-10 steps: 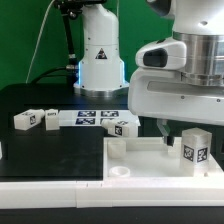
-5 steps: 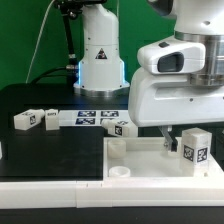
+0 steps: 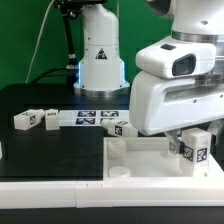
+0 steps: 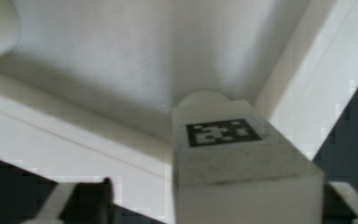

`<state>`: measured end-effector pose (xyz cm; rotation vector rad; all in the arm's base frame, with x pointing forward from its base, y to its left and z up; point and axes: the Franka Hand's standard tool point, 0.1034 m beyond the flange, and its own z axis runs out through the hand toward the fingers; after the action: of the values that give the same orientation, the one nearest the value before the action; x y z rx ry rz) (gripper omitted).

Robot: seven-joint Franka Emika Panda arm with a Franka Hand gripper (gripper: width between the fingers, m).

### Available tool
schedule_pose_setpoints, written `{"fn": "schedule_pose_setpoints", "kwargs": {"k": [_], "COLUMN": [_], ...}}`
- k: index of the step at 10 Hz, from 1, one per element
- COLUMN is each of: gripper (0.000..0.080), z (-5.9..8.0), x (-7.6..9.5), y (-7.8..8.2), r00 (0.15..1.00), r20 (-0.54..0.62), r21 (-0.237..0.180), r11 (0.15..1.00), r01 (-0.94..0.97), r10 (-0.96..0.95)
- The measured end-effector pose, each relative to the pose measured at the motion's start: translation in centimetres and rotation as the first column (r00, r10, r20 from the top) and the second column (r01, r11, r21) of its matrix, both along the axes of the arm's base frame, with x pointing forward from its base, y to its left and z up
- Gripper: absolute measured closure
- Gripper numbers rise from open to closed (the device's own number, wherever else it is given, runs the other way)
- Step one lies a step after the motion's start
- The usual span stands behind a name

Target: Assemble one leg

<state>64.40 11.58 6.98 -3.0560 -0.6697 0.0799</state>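
Note:
My gripper [image 3: 191, 140] is closing around the leg [image 3: 196, 148], a white square post with a black-and-white tag. The leg is over the near corner of the white tray [image 3: 140, 158] at the exterior view's right. In the wrist view the leg [image 4: 229, 160] fills the space between my gripper's [image 4: 220, 205] dark fingers [image 4: 83, 200], with its tip pointing into the tray's inner corner [image 4: 158, 70]. Whether the leg's end touches the tray floor is hidden.
Three more legs lie on the black table: two at the left [image 3: 26, 120] [image 3: 48, 119] and one near the tray's far edge [image 3: 121, 127]. The marker board [image 3: 92, 118] lies behind them. Round sockets [image 3: 119, 172] sit in the tray's corners. The robot base [image 3: 100, 60] stands at the back.
The hand has turned, and the leg between the fingers has stayed in place. The loose legs have not moved.

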Motion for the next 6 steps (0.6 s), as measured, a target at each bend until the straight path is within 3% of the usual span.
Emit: {"fn": "schedule_pose_setpoints", "kwargs": {"k": [1, 4, 6], "gripper": [0.0511, 0.0509, 0.0509], "z": [-0.02, -0.05, -0.08], "x": [-0.03, -0.04, -0.16], "y": [0.04, 0.03, 0.64], "r00": [1.000, 0.997, 0.940], "r20": [-0.001, -0.001, 0.002], "r21": [0.000, -0.003, -0.018], "r11": [1.000, 0.997, 0.940], "r01": [0.000, 0.073, 0.340], "r10": [0.000, -0.073, -0.340]}}
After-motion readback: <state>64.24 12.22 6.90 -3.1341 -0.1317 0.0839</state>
